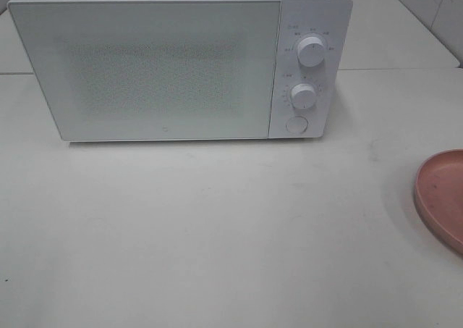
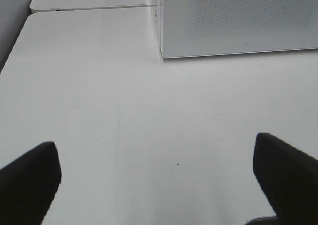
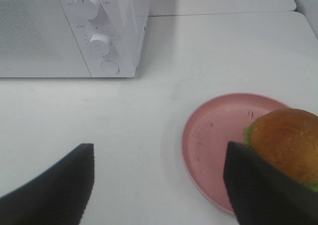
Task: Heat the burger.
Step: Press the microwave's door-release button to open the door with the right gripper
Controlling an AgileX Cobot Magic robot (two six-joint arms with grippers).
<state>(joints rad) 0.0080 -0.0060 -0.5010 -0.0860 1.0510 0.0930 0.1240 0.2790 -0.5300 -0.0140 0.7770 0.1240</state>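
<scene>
Left claw and right claw gape empty; burger sits on pink plate right of the shut microwave, where an off-centre pinch could topple or squash its stacked layers.

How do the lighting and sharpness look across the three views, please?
Exterior high: soft, even light, the white box-shaped microwave casting a faint shadow at its base. Left wrist: the black left tool looks blurred at its edges. Right wrist: the golden-brown burger on the round pink plate is slightly soft.

Bright, even, slightly washed-out light; faint soft shadows.
</scene>
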